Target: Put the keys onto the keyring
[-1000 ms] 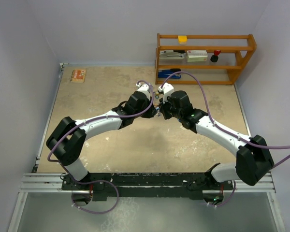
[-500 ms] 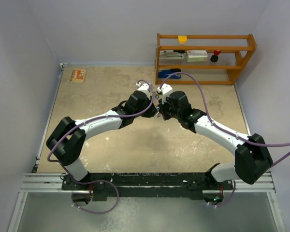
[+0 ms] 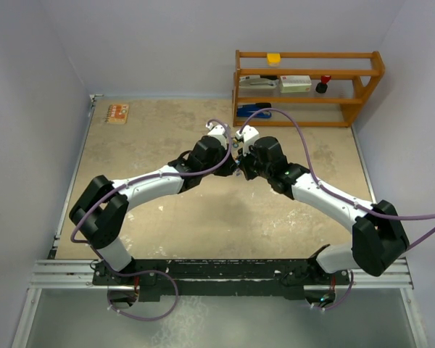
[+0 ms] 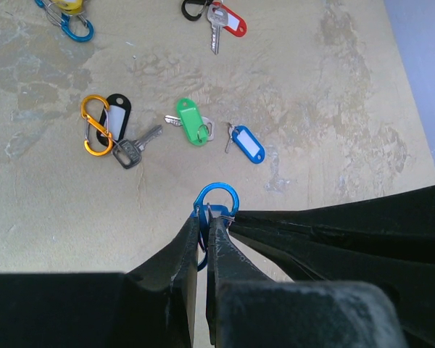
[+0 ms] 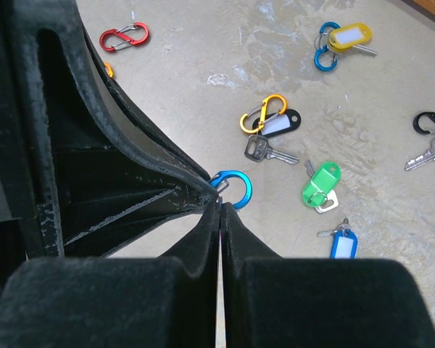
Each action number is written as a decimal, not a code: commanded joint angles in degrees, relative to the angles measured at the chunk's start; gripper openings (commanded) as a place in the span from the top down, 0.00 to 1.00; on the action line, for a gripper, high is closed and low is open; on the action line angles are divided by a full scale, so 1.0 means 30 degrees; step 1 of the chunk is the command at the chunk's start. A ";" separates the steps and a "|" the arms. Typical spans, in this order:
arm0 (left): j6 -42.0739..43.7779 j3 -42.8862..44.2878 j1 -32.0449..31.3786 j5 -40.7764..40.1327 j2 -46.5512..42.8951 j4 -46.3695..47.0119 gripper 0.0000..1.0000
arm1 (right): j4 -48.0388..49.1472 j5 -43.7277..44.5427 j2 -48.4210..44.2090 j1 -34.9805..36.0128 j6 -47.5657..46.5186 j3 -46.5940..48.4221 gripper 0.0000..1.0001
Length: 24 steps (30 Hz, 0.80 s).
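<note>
Two units, left gripper [image 4: 206, 223] and right gripper [image 5: 220, 206], both pinched shut on one blue carabiner [image 4: 219, 196]; farther off, tagged keys [image 4: 191, 122], label inserts unreadable.

White links and bulky black joints make up the left arm [image 3: 148, 183] and right arm [image 3: 326, 199], black-based at six o'clock; a purple cable [image 3: 293, 125] trails each. The left end effector [image 4: 203, 217] and right end effector [image 5: 219, 204] have matte black, scuffed, tapered fingers.

Mottled beige table [image 3: 152, 130] bears scattered tagged keys [image 4: 191, 122] and carabiners [image 4: 94, 125].
</note>
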 commanded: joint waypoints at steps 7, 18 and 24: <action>-0.0060 0.0462 -0.0228 0.0566 -0.1031 0.0421 1.00 | 0.0855 0.0249 0.0030 0.0125 -0.0349 0.0039 1.00; 0.0089 -0.0006 -0.0228 0.0654 -0.1671 0.0037 1.00 | 0.0964 0.1213 0.0005 0.0126 -0.0530 -0.0159 1.00; 0.0180 -0.0332 -0.0255 0.1220 -0.1776 -0.0112 1.00 | 0.1146 0.1443 0.0005 0.0126 -0.0660 -0.0225 1.00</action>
